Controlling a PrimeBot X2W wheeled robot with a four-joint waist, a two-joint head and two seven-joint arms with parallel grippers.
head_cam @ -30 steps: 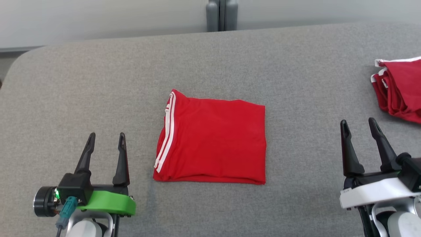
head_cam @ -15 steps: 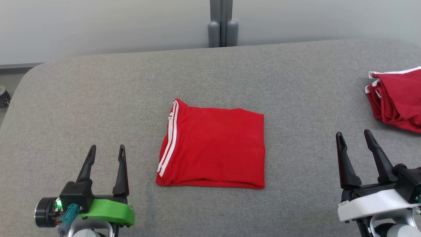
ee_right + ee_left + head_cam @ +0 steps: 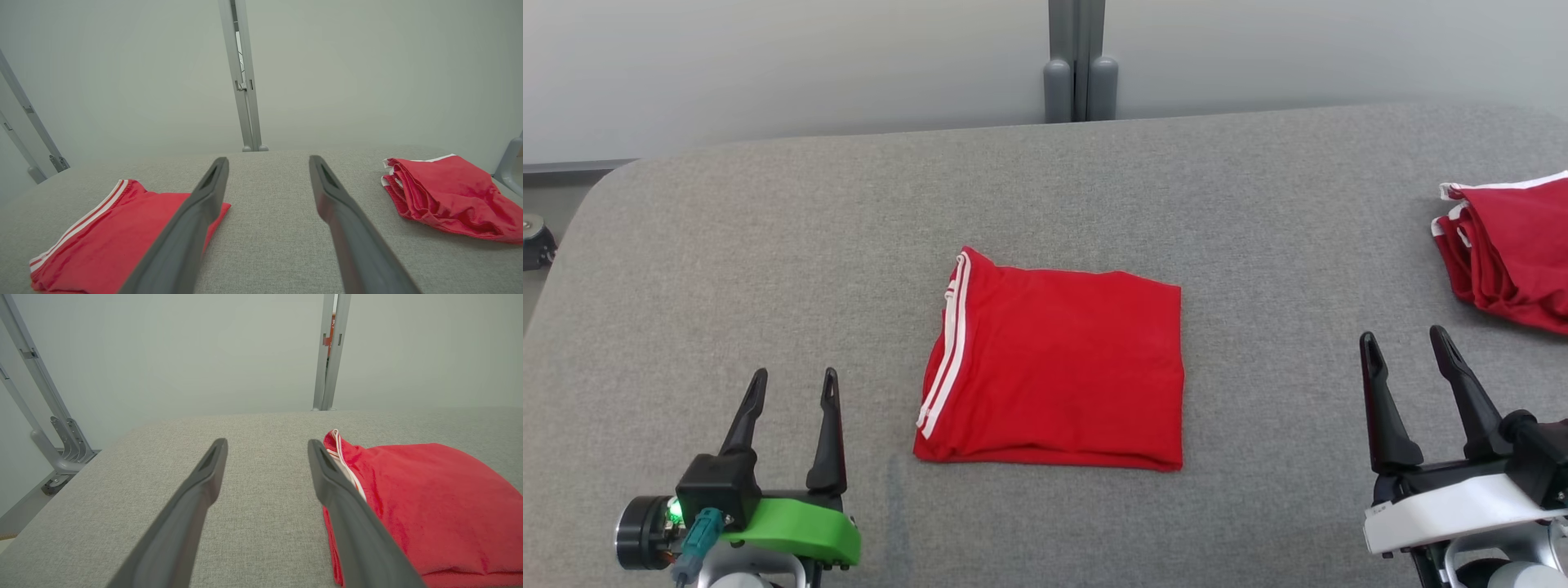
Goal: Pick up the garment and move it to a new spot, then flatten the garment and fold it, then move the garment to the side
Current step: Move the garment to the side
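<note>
Nothing on the tabletop [image 3: 768, 245] has shifted; only the head camera has tipped up a little, sliding everything down the head view. There the red garment [image 3: 1054, 363] lies folded into a neat rectangle at mid-tabletop, between the left claw [image 3: 794, 374] and the right claw [image 3: 1403, 333]. Both are wide open, empty and apart from it.

Left wrist view: the fold sits just beside one finger. Right wrist view: another red pile [image 3: 445, 196] lies off to one side.

Folding looks done; moving the garment aside remains.

The garment [image 3: 1062, 359] is bright red with twin white stripes along one edge. The tabletop [image 3: 768, 245] is flecked grey. The other clothes heap [image 3: 1515, 253] is red too, trimmed in white.
</note>
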